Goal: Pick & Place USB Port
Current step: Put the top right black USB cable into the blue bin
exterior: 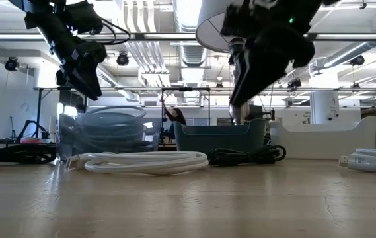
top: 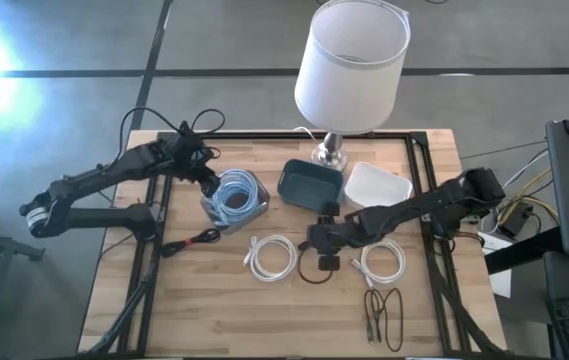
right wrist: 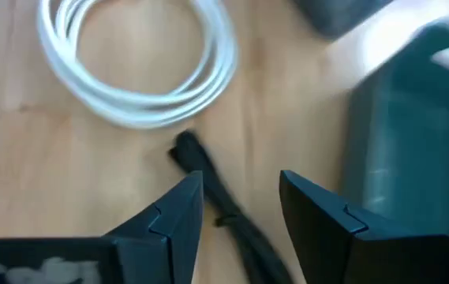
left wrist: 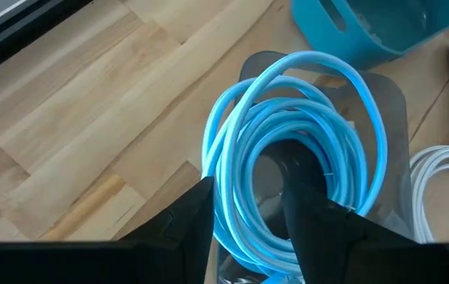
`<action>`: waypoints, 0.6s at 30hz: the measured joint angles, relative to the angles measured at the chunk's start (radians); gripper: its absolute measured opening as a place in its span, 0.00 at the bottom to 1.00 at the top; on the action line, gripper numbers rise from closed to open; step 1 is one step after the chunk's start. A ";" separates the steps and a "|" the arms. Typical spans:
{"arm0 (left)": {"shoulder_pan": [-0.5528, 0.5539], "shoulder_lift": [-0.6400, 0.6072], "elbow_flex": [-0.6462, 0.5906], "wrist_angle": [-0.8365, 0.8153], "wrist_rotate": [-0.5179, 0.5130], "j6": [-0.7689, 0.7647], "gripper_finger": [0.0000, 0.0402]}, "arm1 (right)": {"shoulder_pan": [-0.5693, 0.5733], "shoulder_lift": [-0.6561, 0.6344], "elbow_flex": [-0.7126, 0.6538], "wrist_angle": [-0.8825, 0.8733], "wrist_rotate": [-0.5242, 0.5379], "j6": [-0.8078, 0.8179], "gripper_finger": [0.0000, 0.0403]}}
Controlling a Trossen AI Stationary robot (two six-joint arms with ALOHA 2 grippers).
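Wooden table (top: 204,300): blue cable (top: 235,196) is already binned; right gripper (right wrist: 240,201), open and empty, is held over black cable (right wrist: 220,201), seemingly unpicked; left gripper (left wrist: 248,209) open

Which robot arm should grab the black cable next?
Probably the right: the right gripper hangs open directly above the black cable. The left gripper is far off, over the blue cable.
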State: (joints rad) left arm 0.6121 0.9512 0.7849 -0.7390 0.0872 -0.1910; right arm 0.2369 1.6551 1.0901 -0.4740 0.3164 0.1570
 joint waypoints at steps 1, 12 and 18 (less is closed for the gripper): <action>0.000 0.000 0.000 0.002 0.000 0.000 0.38 | -0.011 0.019 0.000 0.008 -0.030 0.000 0.42; -0.023 0.001 -0.005 0.006 0.001 0.000 0.38 | -0.090 0.182 0.000 0.056 -0.190 -0.072 0.43; -0.024 0.001 -0.005 0.012 0.001 0.000 0.38 | -0.103 0.213 0.000 0.062 -0.187 -0.089 0.42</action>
State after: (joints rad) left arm 0.5880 0.9524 0.7799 -0.7266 0.0879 -0.1905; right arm 0.1337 1.8676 1.0901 -0.4125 0.1292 0.0679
